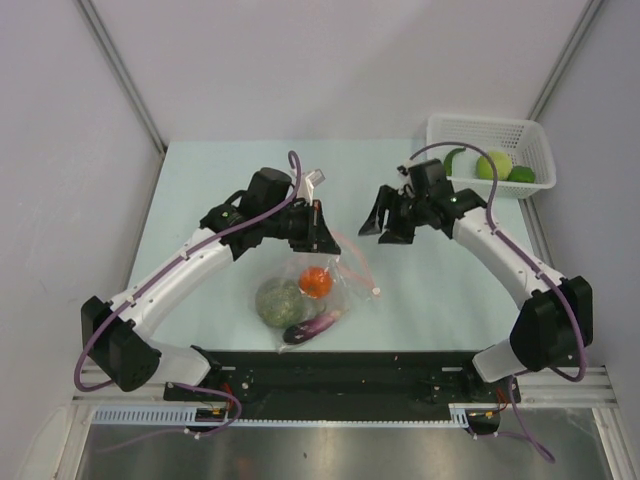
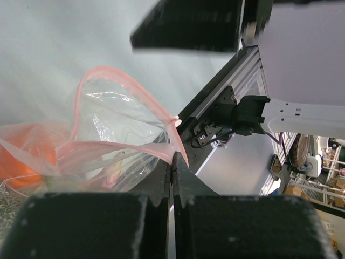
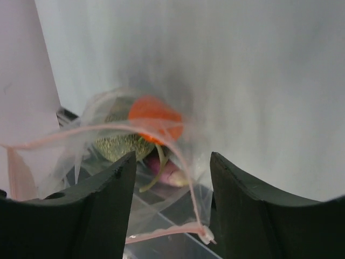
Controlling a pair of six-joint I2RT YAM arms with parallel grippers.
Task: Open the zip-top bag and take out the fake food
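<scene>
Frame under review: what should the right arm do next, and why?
Probably ease the right gripper forward into the mouth of the zip-top bag, toward the orange-red ball. Its jaws are open and empty, the left gripper pinches the bag's lip so the mouth gapes, and the ball shows straight ahead through it.

I operate in a robotics lab cell: plain white panels [image 1: 330, 60] on aluminium struts [image 1: 120, 70] enclose a pale tabletop [image 1: 200, 190], an extrusion frame [image 2: 242, 81] runs along its near edge, and cluttered shelving [image 2: 318, 183] stands beyond.
</scene>
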